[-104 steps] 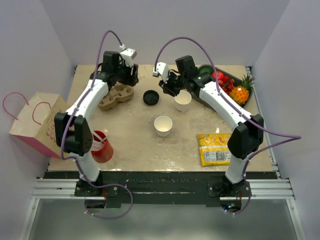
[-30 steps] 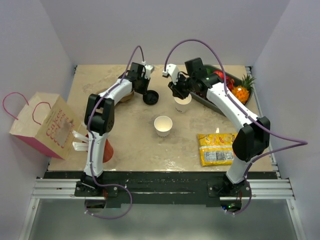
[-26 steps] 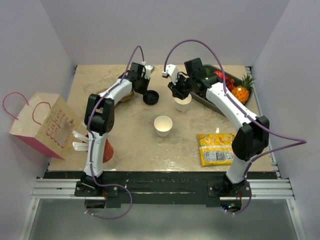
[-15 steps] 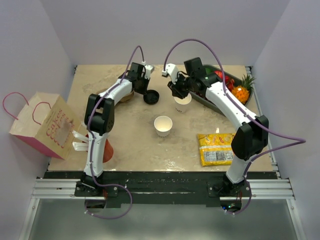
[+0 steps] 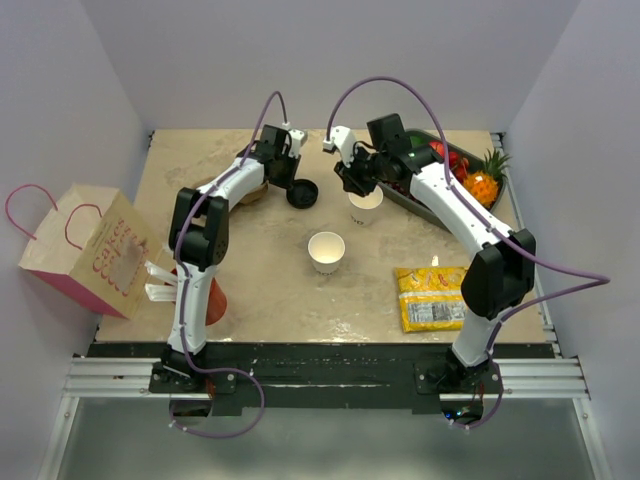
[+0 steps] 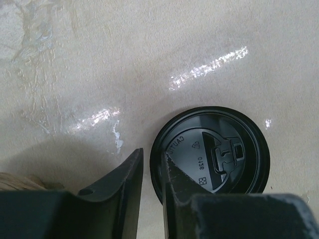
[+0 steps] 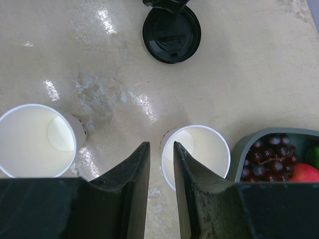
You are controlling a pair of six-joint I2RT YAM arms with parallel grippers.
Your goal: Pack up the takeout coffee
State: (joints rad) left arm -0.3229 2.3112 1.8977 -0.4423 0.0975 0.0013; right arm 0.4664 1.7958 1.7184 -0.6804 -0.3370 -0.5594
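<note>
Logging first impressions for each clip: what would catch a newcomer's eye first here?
Both arms stretch to the table's far side: the left gripper sits at the rim of a black lid, while the right gripper hovers near an open white cup. A paper bag sits at the table's left edge.

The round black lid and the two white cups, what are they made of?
Round black lid: looks like shiny moulded plastic, with raised letters. Two white cups: probably matte paper, thin walls with rolled rims.
</note>
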